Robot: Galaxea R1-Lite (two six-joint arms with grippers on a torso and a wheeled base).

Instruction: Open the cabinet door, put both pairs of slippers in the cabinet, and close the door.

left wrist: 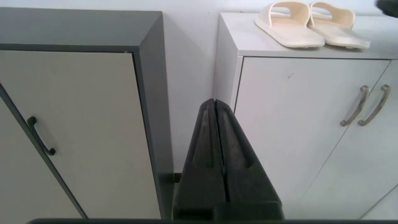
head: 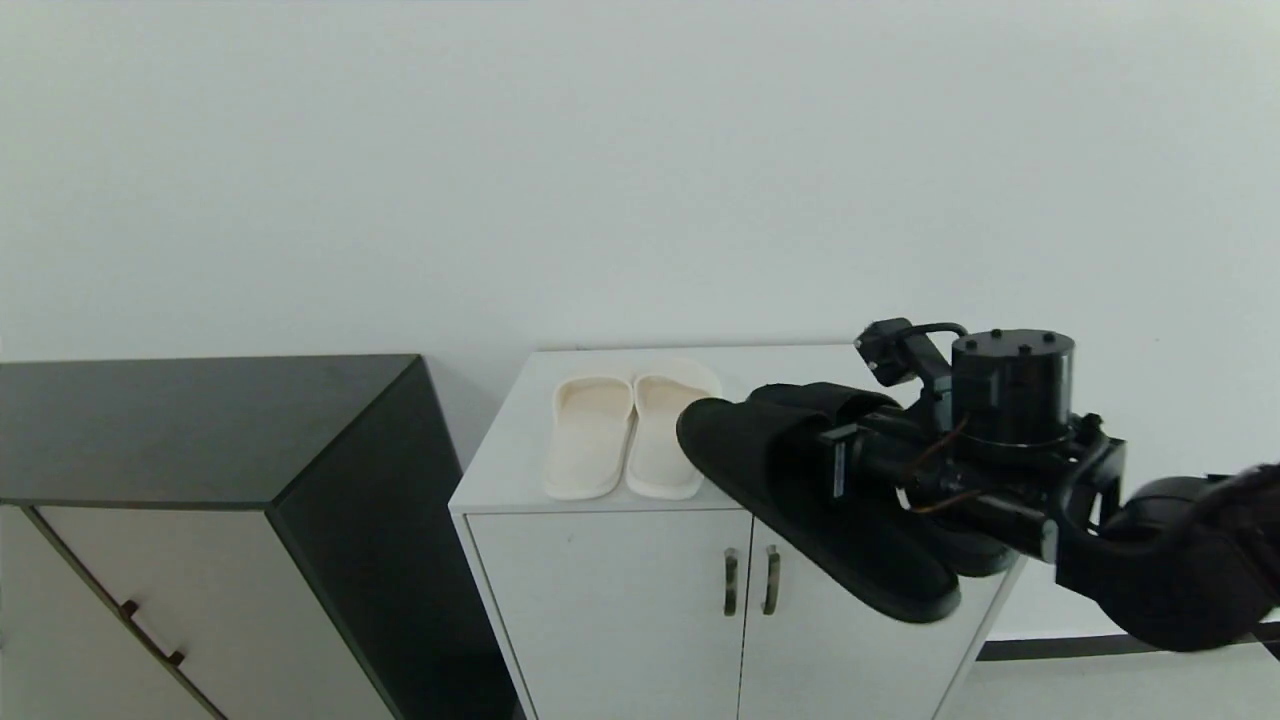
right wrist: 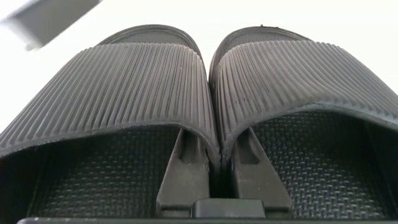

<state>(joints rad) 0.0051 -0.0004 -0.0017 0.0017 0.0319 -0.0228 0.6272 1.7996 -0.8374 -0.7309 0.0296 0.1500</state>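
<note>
The white cabinet [head: 600, 610] stands with both doors shut, its two handles [head: 750, 580] side by side at the middle. A cream pair of slippers [head: 625, 435] lies on its top, toward the left. My right gripper [head: 840, 455] holds the black pair of slippers [head: 780, 490] in the air, over the cabinet's right front edge, tilted down. In the right wrist view its fingers [right wrist: 183, 168] reach under the two ribbed straps [right wrist: 211, 93] and pinch their inner edges together. My left gripper [left wrist: 214, 102] is shut and empty, low in front of the gap left of the white cabinet [left wrist: 292, 112].
A dark cabinet [head: 200, 430] with a black top and beige front stands close to the left of the white one, with a narrow gap between them. A plain white wall lies behind both. A dark baseboard [head: 1050, 648] runs along the floor at the right.
</note>
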